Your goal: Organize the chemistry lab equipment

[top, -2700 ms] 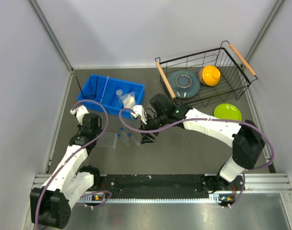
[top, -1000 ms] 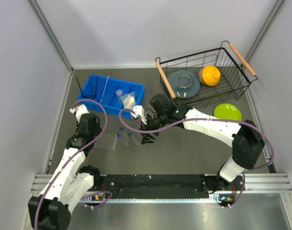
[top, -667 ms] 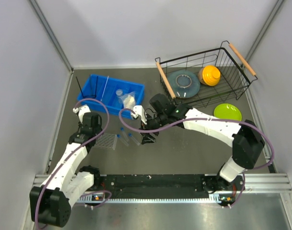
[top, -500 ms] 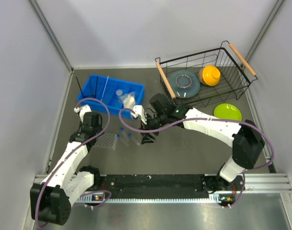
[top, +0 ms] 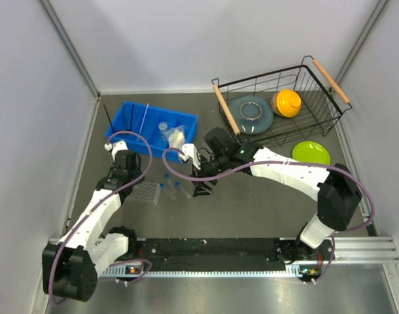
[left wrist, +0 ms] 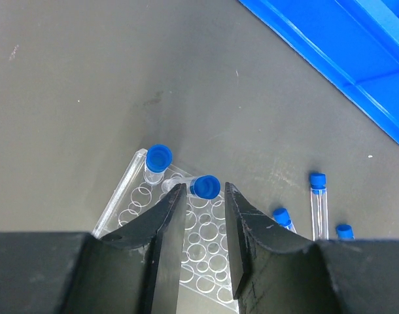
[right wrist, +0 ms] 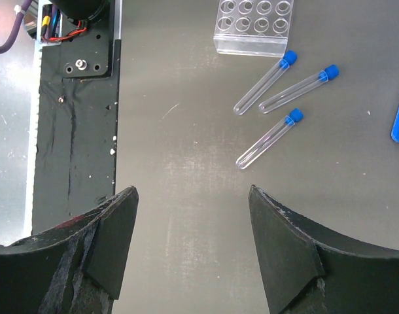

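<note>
My left gripper [left wrist: 203, 191] hangs over the clear plastic tube rack [left wrist: 201, 252], its jaws narrowly open. The blue cap of a tilted test tube [left wrist: 205, 187] sits between the tips, with a gap on the right side. A second tube [left wrist: 157, 159] stands in the rack's corner. Three loose tubes [right wrist: 265, 82] [right wrist: 297, 89] [right wrist: 268, 139] lie on the table beside the rack [right wrist: 252, 23]. My right gripper [right wrist: 191, 196] hovers open and empty near them. In the top view the left gripper [top: 134, 183] is above the rack [top: 147, 193] and the right gripper [top: 201, 188] is beside the tubes [top: 176, 190].
A blue bin [top: 127, 112] at the back left holds the black ring stand [top: 110, 121], glass rod [top: 144, 118], clear cup [top: 163, 126] and white packet [top: 176, 137]. The wire basket [top: 330, 108] holds a grey dish [top: 250, 111] and an orange dish [top: 288, 103]. A green dish [top: 311, 152] lies beside it.
My left wrist has shifted a little toward the back over the rack and its jaws have widened. The right arm has not moved.
</note>
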